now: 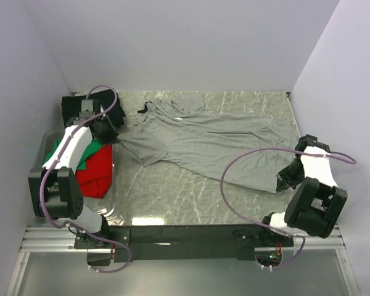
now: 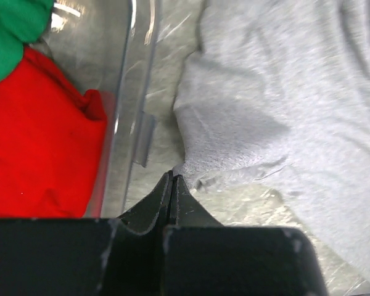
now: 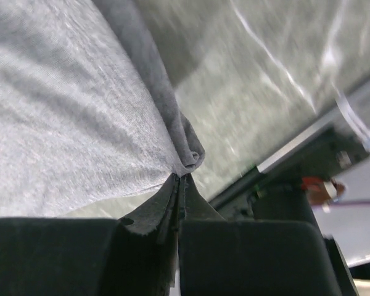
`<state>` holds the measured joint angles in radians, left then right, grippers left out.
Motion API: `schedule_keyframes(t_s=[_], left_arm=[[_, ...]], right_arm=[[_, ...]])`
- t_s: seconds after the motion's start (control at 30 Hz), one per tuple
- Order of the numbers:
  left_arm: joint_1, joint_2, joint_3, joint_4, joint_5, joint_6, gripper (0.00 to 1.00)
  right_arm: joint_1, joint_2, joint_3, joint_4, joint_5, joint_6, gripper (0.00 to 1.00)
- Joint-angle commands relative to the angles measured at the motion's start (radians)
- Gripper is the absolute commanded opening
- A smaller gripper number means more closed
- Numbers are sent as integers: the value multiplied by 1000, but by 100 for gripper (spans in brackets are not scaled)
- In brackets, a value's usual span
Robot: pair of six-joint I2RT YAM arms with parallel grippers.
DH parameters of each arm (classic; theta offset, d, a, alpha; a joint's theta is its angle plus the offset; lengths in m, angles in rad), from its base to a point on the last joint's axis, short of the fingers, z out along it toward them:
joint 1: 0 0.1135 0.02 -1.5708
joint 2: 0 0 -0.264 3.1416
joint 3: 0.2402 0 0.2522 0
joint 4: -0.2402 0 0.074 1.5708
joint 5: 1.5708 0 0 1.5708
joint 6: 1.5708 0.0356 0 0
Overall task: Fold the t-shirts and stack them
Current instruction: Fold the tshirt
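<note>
A large heather-grey t-shirt (image 1: 216, 139) lies spread and wrinkled across the marbled table. My left gripper (image 1: 111, 137) is shut on its left corner, seen in the left wrist view (image 2: 174, 176) with grey cloth (image 2: 265, 111) at the fingertips. My right gripper (image 1: 281, 183) is shut on its near right corner, and the right wrist view (image 3: 180, 176) shows a rolled fold of cloth (image 3: 190, 154) pinched there. A red t-shirt (image 1: 95, 172) and a green one (image 1: 91, 148) lie in a clear bin. A black shirt (image 1: 74, 106) lies at the back left.
The clear plastic bin (image 1: 113, 197) stands at the left, its wall close to my left gripper (image 2: 139, 92). White walls enclose the table on three sides. The black base rail (image 1: 191, 237) runs along the near edge.
</note>
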<state>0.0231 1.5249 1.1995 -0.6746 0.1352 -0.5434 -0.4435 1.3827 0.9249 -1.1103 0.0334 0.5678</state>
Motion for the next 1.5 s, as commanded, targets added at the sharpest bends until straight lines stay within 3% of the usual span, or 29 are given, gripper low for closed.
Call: schedule_keyframes(t_s=[0.0,0.43,0.8,1.03,1.3,1.47], left_arm=[[3,-65,52,-19,20,-15,0],[3,-189,106,-123,27,-16,0],[3,-275,60,-233,7,-41,0],[3,-400,26,-338,-103,-63,0],[1,-425,6,-339,-82,-56,0],[1,-364,28,-281,-29,-40,0]], right_arm=[[5,-72,22,-161,10,-2,0],[77,-226,-14,-287,-18,-2,0],[152,-324,-77,-335,-6,26,0],[155,-346,-89,-335,-29,17,0],[155,-352,-64,-335,-30,3,0],[154,-323,-34,-312,-64,-5,0]])
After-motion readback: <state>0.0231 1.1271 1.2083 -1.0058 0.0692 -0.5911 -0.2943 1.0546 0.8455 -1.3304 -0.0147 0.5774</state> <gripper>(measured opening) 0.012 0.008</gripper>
